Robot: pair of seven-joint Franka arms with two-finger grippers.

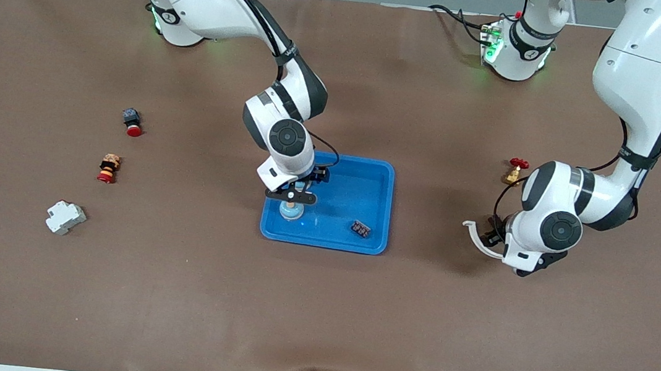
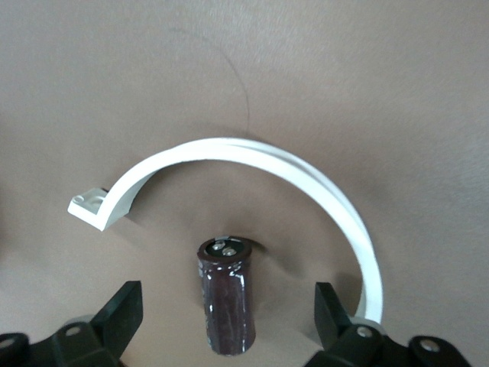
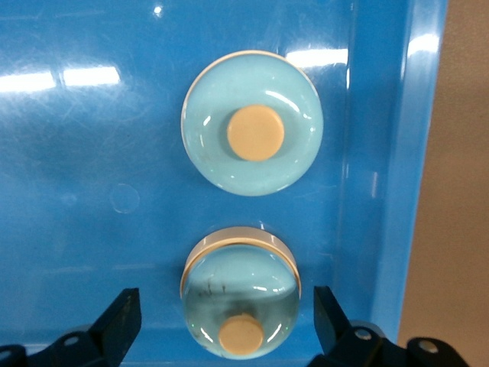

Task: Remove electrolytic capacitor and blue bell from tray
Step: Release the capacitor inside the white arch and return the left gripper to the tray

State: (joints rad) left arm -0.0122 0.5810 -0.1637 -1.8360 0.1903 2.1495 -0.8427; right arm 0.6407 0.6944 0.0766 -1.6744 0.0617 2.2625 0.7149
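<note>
The right gripper (image 1: 292, 197) hangs over the blue tray's (image 1: 378, 178) 10 o'clock corner, fingers (image 3: 114, 317) spread wide on either side of a light-blue bell (image 3: 241, 302) standing there, untouched. At the left arm's end of the table, the left gripper (image 2: 228, 317) is spread wide around a dark brown capacitor (image 2: 227, 298) lying on the table, beside a white curved bracket (image 2: 252, 164).

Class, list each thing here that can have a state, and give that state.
left pincer, open, either side of the capacitor
capacitor, on the table, not gripped
right pincer, open, down in the blue tray
bell, resting in the blue tray, not gripped
blue tray, holding the bell and a small dark part
</note>
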